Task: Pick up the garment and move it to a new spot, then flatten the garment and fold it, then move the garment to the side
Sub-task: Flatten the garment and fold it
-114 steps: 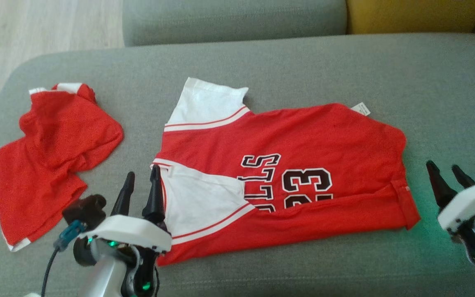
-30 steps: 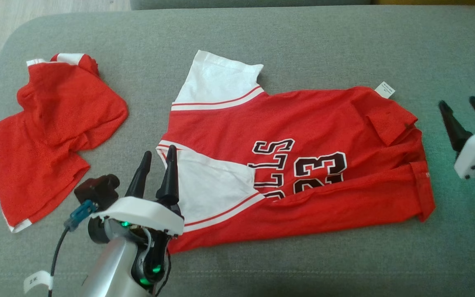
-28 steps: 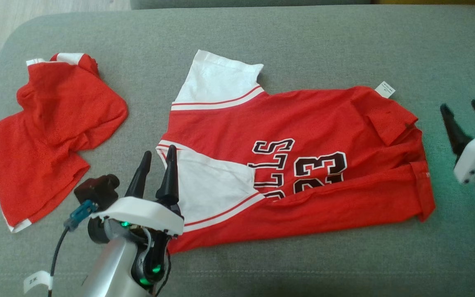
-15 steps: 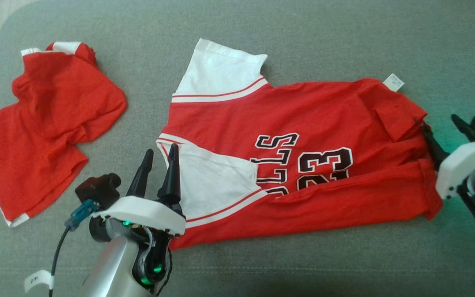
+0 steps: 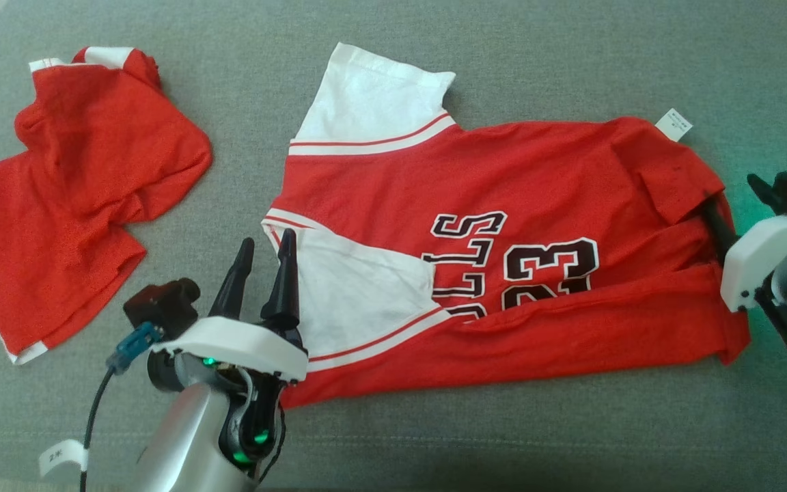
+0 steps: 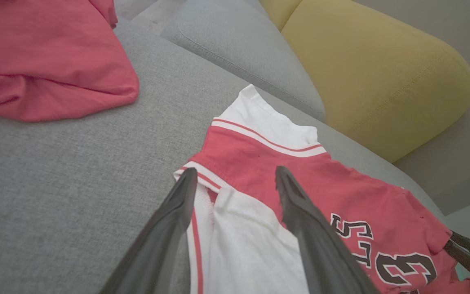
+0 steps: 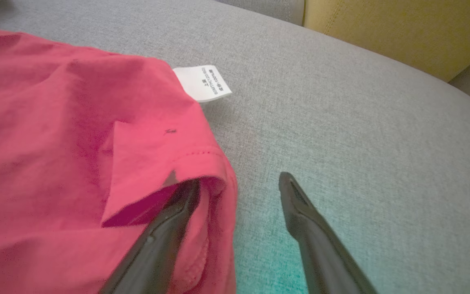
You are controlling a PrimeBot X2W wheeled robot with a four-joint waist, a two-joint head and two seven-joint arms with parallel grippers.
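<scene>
two red garments on a grey sofa seat (image 5: 571,55).

item one, the task's thing: jersey (image 5: 537,171) (image 6: 259,163) (image 7: 55,122), red body, white sleeves, black-and-white lettering and a "23". it lies mostly flat at mid-seat. the near long edge is folded over onto the print, one white sleeve is folded in across the front, and the other is spread toward the seat's back. a white label (image 5: 673,125) (image 7: 203,83) sticks out at the hem corner.

item two: spare red garment (image 5: 86,184) (image 6: 35,53), crumpled, well apart on the robot's left.

left jaws: wide apart, holding nothing. the fingers (image 5: 284,280) (image 6: 169,228) straddle the striped trim by the folded-in sleeve, one over bare sofa, one over white cloth. contact cannot be told.

right jaws: wide apart, gripping nothing. one finger (image 7: 165,232) (image 5: 711,219) is tucked into the folded hem flap. the other is over bare sofa just beside the hem.

yellow cushion (image 6: 373,69) (image 7: 402,24) beyond the seat, beside a grey back cushion (image 6: 239,45).
</scene>
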